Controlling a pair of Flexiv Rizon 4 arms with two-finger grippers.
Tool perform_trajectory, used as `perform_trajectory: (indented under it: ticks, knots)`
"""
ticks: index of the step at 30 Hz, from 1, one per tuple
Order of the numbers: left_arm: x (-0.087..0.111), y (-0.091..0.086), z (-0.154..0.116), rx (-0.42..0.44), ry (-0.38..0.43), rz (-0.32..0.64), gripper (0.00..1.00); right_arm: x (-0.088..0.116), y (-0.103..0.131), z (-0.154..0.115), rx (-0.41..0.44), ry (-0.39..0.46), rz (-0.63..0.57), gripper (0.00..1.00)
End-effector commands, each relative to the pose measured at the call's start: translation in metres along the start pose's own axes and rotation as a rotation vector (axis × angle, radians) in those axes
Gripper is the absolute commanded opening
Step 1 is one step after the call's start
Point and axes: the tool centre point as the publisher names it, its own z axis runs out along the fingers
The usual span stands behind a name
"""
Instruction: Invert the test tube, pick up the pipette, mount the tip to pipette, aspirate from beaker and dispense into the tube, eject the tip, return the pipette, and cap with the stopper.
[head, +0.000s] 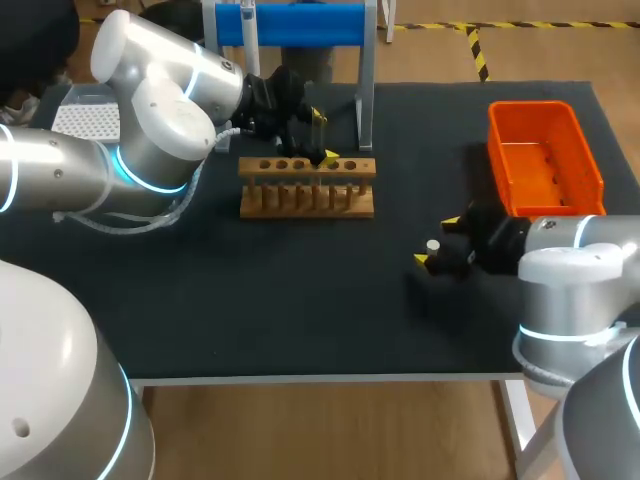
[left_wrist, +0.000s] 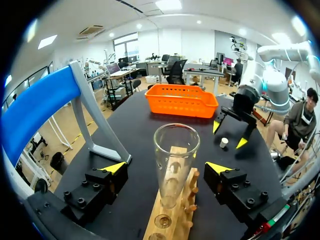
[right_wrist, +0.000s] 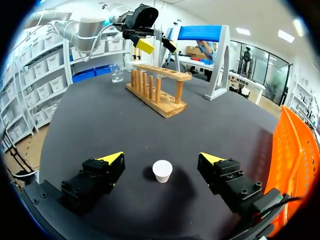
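Test tube (left_wrist: 176, 150): clear glass, standing mouth-up in a hole of the wooden rack (left_wrist: 172, 210) on the dark surface (head: 300, 300). Judged light, rigid, slick-walled and breakable. Best hold: the upper wall just under the rim, fingers on opposite sides, with a modest squeeze. Lift straight up so that it clears the hole before any tilt.

Left gripper (left_wrist: 166, 167): released. Fingers are spread on either side of the tube, level with its upper half, and neither appears to touch the glass.

Stopper (right_wrist: 162, 170): small, white, standing on the surface well apart from the rack. Judged very light and easily knocked over; take it by its sides.

Right gripper (right_wrist: 160, 158): released, low over the surface. The stopper sits between its fingers, untouched. An orange bin (head: 545, 150) lies just beside it.

Beaker (right_wrist: 117, 73): clear, on the surface beyond the rack's far end.

Risk, judged: too hard a pinch may crack the glass, and too light a pinch may let it slip.
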Motion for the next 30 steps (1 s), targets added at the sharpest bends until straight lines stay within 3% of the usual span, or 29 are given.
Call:
perform_trajectory:
  ticks: [1, 2, 3, 7, 16, 27, 30]
  knots:
    - [-0.0010, -0.0002, 0.0006, -0.002, 0.002, 0.000, 1.00, 0.0010, -0.0017, 0.0009, -0.006, -0.005, -0.001, 0.78]
    - [-0.0010, -0.0002, 0.0006, -0.002, 0.002, 0.000, 1.00, 0.0011, -0.0018, 0.0009, -0.005, -0.005, -0.002, 0.67]
    - [-0.0010, -0.0002, 0.0006, -0.002, 0.002, 0.000, 1.00, 0.0011, -0.0021, 0.0009, -0.005, -0.006, -0.002, 0.65]
    - [-0.0010, -0.0002, 0.0006, -0.002, 0.002, 0.000, 1.00, 0.0006, -0.0028, 0.0007, -0.004, -0.011, 0.000, 0.66]
    - [-0.0010, -0.0002, 0.0006, -0.002, 0.002, 0.000, 1.00, 0.0004, -0.0046, 0.0007, -0.004, -0.015, 0.005, 0.56]
    - [-0.0010, -0.0002, 0.0006, -0.002, 0.002, 0.000, 1.00, 0.0008, -0.0053, 0.0012, -0.002, -0.014, 0.005, 0.56]
    - [-0.0010, -0.0002, 0.0006, -0.002, 0.002, 0.000, 1.00, 0.0008, -0.0056, 0.0017, -0.002, -0.014, 0.006, 0.51]
